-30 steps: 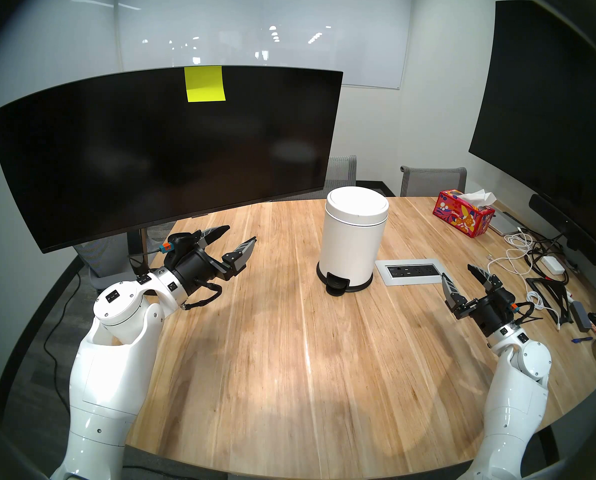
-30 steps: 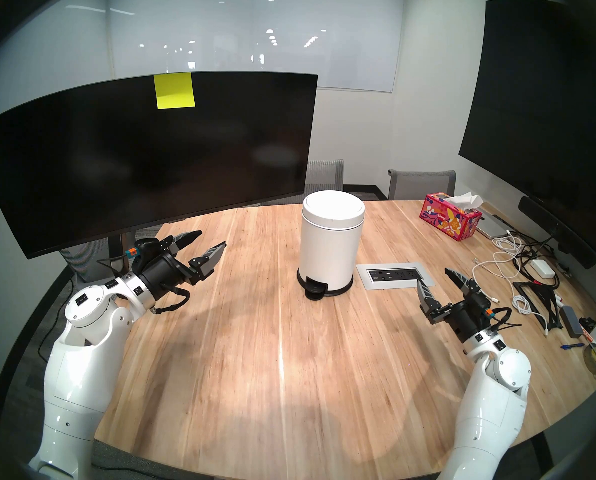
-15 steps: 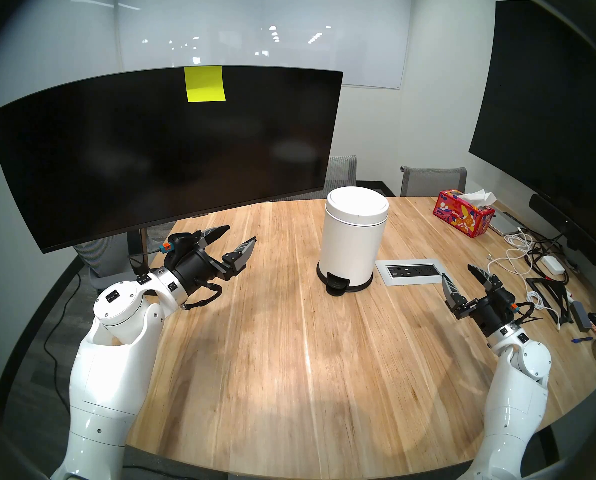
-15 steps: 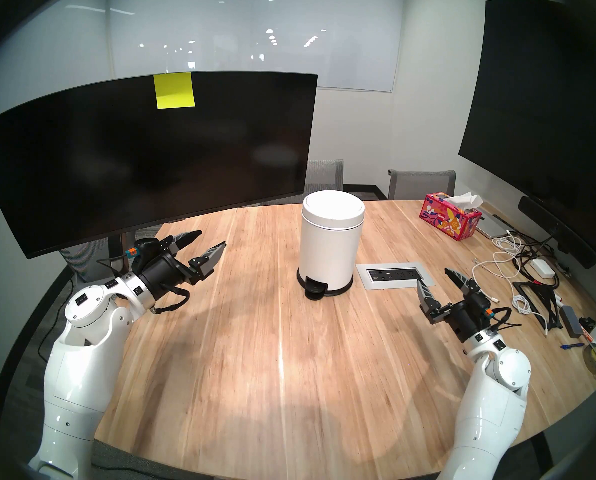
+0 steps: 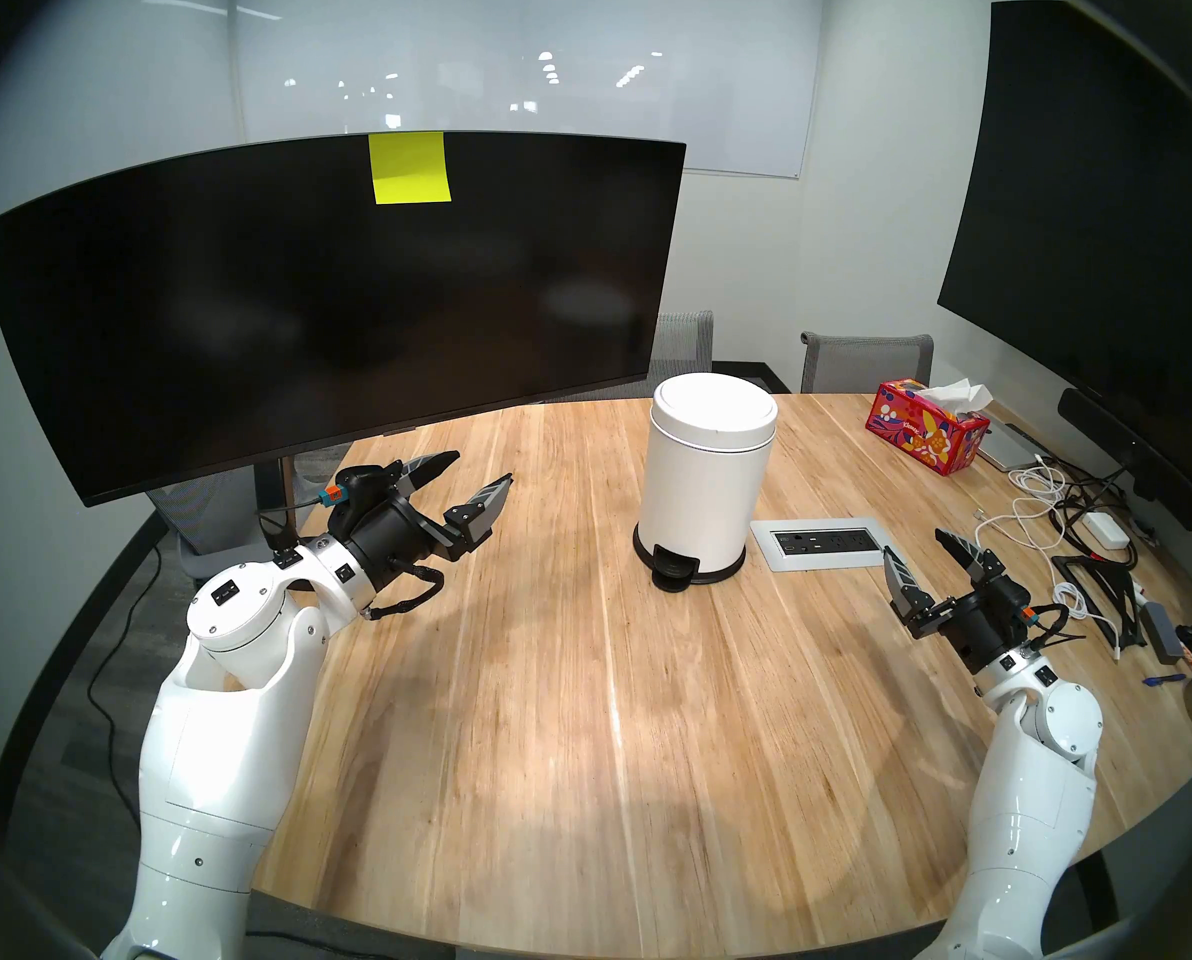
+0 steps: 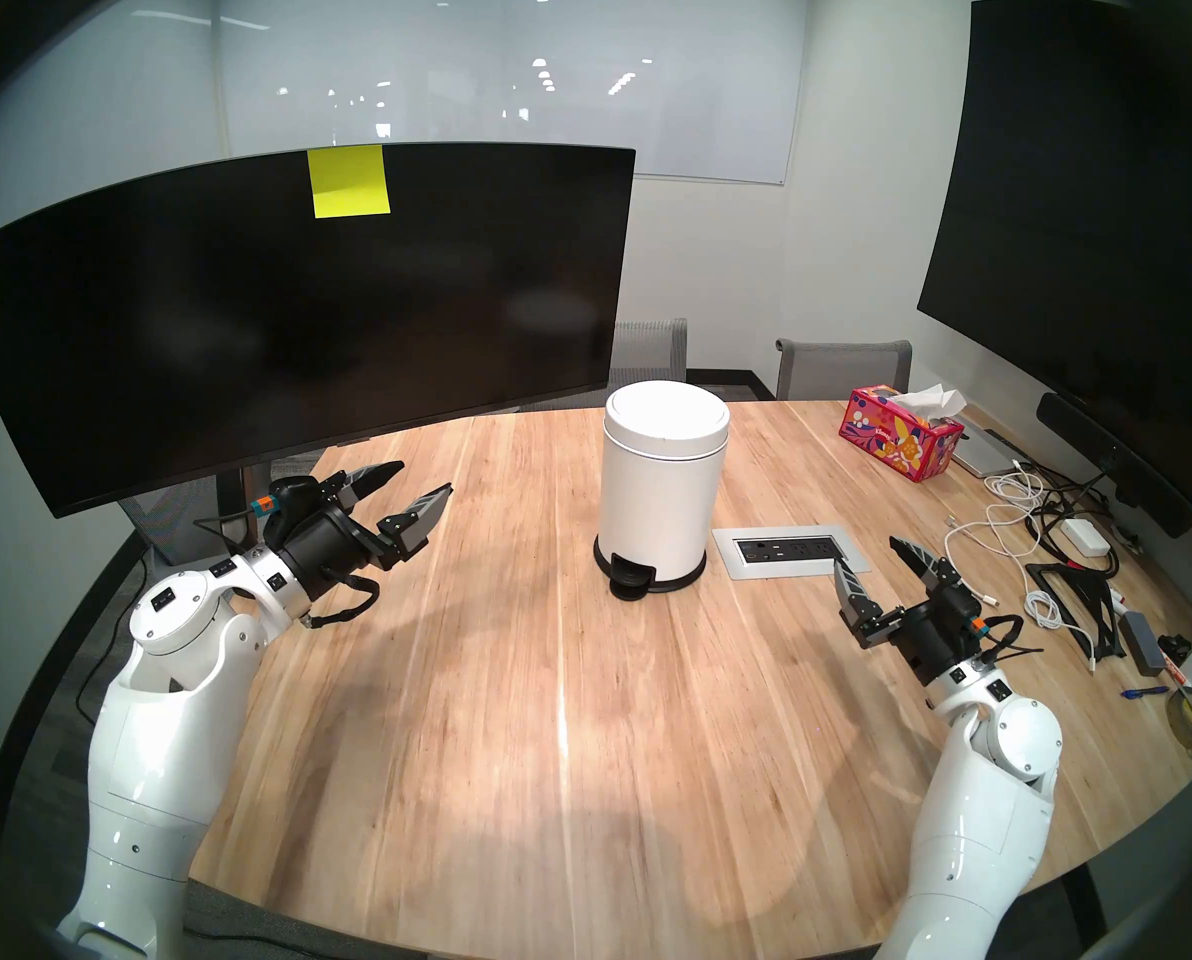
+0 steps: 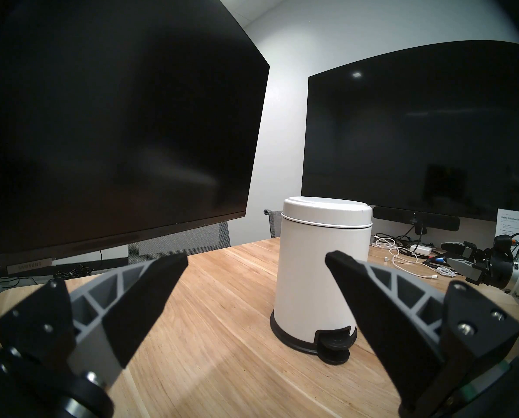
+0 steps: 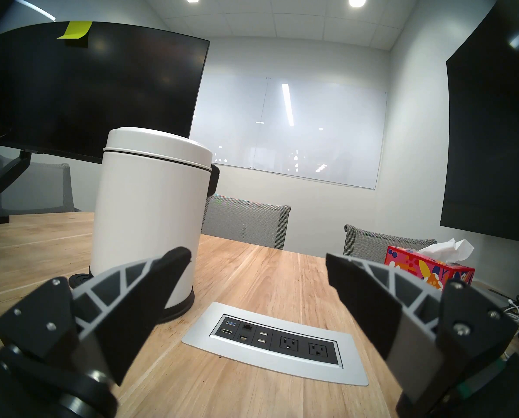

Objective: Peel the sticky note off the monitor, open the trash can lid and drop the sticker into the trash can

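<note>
While both of my arms hover over the wooden worktop (image 5: pixel 579 695), neither tool grips anything. My left tool (image 5: pixel 484 468) has its jaws spread wide and empty, pointing forward and to my right, roughly level — its fingers (image 7: pixel 149 287) frame the trash can (image 7: pixel 321 272) in the left wrist view. My right tool (image 5: pixel 917 544) is just as wide and empty, pointing forward over the power outlet panel (image 8: pixel 278 342) set in the worktop.

Up and ahead of my left tool, well apart from it, the sticky note (image 5: pixel 410 167) hangs at the top edge of the monitor (image 5: pixel 302 300), a little right of the screen's middle. It is close to square, its edges running upright and level, its face toward me; from the right wrist view its lower edge (image 8: pixel 75 31) curls away from the dark screen. The monitor's long axis runs side to side, curving around my left tool.

Between my two tools and farther forward, the trash can stands upright, long axis vertical, pedal (image 5: pixel 674 569) facing me. Its trash can lid (image 5: pixel 714 411) sits closed on top.

Forward and right of my right tool lie a tissue box (image 5: pixel 929 433) and tangled cables (image 5: pixel 1057 515), beneath a large flat screen (image 5: pixel 1099 210).
</note>
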Available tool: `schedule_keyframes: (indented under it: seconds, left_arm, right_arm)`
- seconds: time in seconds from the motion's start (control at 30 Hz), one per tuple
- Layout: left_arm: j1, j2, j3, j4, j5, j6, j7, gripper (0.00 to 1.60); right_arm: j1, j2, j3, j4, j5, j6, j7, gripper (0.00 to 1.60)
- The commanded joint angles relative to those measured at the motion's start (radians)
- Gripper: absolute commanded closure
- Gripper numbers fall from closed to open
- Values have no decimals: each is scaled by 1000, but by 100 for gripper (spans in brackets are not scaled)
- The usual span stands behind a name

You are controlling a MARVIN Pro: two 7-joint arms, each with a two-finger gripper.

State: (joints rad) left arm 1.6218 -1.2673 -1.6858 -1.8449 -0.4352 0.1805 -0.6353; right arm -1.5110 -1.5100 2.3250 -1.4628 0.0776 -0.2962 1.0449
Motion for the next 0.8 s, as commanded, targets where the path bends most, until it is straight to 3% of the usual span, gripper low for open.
schedule_keyframes:
  seconds: [0.0,0.77]
  left_arm:
    - [-3,2,0,-16,1,0,-1,0]
    - [-3,2,-1,-16,2,0,-1,0]
  right_arm:
    - [6,0,-2,-15,5,0,2,0]
    - [6,-1,-2,-15,5,0,2,0]
